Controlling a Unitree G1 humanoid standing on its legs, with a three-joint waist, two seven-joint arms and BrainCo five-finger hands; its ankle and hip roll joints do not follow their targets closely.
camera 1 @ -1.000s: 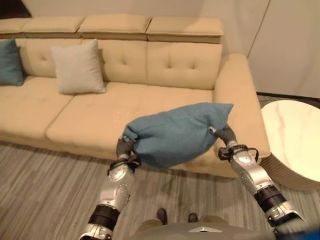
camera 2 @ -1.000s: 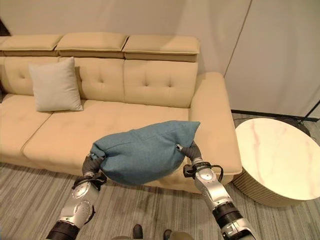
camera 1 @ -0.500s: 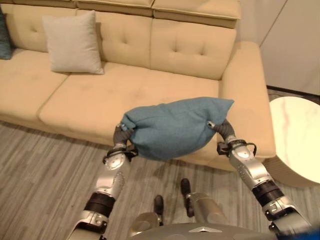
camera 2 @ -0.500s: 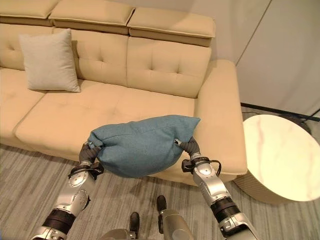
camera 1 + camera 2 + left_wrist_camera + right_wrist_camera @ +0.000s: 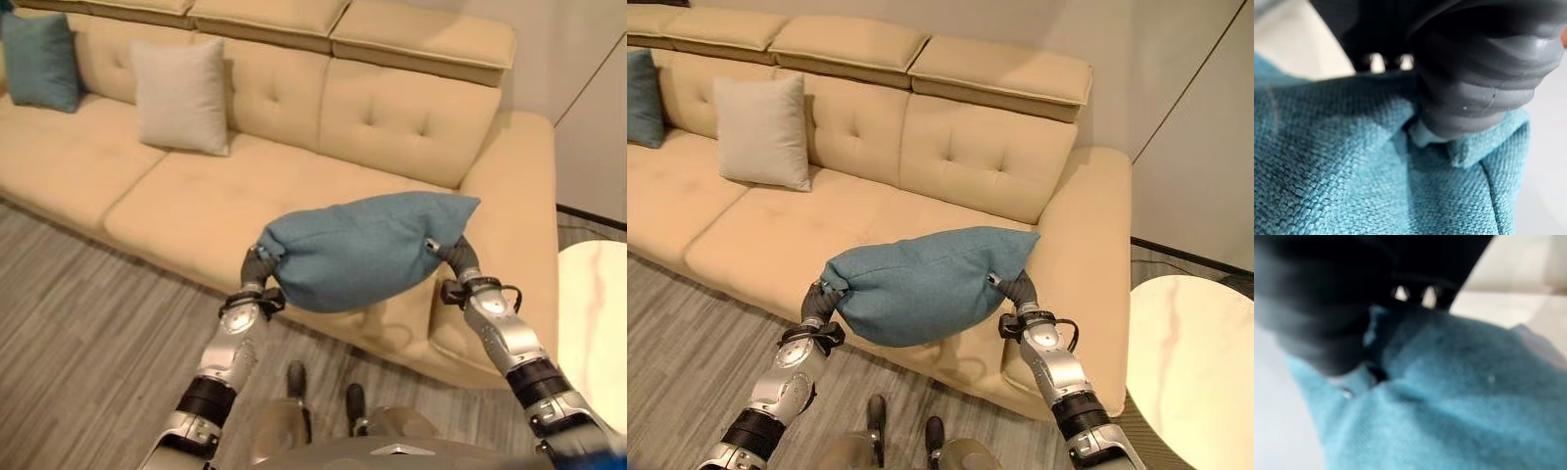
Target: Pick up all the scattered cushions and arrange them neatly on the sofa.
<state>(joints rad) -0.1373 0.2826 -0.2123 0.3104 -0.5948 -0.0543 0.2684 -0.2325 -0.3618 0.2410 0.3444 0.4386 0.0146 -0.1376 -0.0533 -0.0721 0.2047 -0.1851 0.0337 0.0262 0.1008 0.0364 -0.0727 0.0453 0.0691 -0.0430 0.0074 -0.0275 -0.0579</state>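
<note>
Far off to the L of the left hand, at the sofa's far end: a small teal fabric cushion upright against the backrest. Next along, nearer but well apart from the hand, a pale beige square fabric cushion, also upright on the seat, leaning on the tufted back. Both sit on the long tan upholstered sofa w/ buttoned back and flat headrest pads; seat stretch straight ahead of the hands is bare.

Left hand: dark ribbed cover pressed into the L end of a big teal woven-fabric cushion. Cloth bunches up around the cover in the left wrist view; fingers buried in the fabric, so can't tell how far they're curled.

The big teal cushion hangs btwn the two hands, off the sofa, raised in front of the seat's front edge, long side across, one corner poking up toward the right hand.

Right hand: cover at the cushion's R end, just under that corner, touching the fabric. Fingers hidden behind the cloth; grip can't be made out.

R of the right hand, past the sofa's armrest: a round white marble-look table top, well apart from the cushion.
</note>
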